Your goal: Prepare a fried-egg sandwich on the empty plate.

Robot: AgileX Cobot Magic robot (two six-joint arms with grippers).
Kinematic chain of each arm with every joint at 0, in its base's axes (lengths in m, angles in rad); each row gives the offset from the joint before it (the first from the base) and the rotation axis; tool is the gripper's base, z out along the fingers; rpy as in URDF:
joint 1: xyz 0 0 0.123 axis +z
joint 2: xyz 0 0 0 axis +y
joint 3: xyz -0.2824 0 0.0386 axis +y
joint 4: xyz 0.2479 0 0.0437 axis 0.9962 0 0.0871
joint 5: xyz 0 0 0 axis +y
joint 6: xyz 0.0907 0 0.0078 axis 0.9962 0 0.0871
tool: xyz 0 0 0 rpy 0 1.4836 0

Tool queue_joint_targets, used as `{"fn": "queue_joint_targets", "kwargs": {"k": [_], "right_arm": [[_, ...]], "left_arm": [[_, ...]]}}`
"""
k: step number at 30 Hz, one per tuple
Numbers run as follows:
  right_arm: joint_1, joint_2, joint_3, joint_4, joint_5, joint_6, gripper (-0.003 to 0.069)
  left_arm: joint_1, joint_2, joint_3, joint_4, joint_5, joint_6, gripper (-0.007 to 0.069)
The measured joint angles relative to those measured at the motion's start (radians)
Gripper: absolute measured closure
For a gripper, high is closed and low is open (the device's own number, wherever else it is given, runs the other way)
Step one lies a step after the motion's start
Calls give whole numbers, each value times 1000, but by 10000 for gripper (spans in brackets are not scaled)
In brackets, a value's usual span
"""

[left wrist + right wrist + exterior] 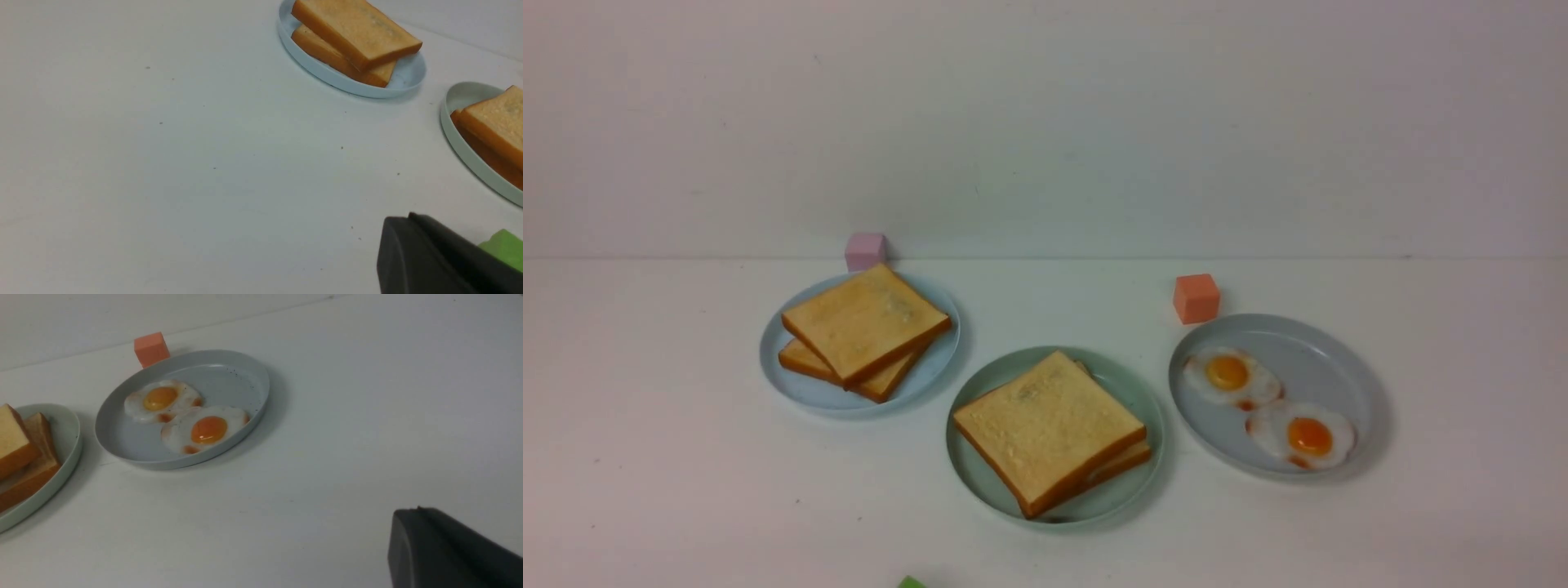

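We take the mint-green plate (980, 474) at the middle of the bench (645, 457) as our landmark; it carries the sandwich (1049, 429), two square toast slices with orange-brown crusts stacked slightly askew, and whether an egg lies between them we cannot tell from here. To the plate's left and a little farther back, a bluish-grey plate (792, 384) holds two spare toast slices (864, 327), with a pink cube (865, 250) just behind it. To the landmark's right, a second bluish-grey plate (1331, 351) holds two fried eggs (1267, 407) lying edge to edge, an orange cube (1196, 298) just behind its rim. We judge the toast light and stiff, best taken across opposite crust edges, where the thickness offers purchase; the eggs look thin, floppy and smooth, likely to slip, so we would pinch a white margin near the rim. A green block (504, 249) lies toward the near edge of the bench from the landmark. The left tool (433, 255) and the right tool (441, 551) each show only a dark body; both are closed and appear to hold nothing. We read no brand, label or writing anywhere.
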State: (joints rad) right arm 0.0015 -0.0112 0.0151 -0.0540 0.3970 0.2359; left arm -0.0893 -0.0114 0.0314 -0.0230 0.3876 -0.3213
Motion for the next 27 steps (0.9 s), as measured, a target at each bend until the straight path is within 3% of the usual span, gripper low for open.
{"fn": "queue_joint_targets", "kwargs": {"k": [27], "right_arm": [[0,0,0,0,0,0,610]], "left_arm": [[0,0,0,-1,-1,-1,637]]}}
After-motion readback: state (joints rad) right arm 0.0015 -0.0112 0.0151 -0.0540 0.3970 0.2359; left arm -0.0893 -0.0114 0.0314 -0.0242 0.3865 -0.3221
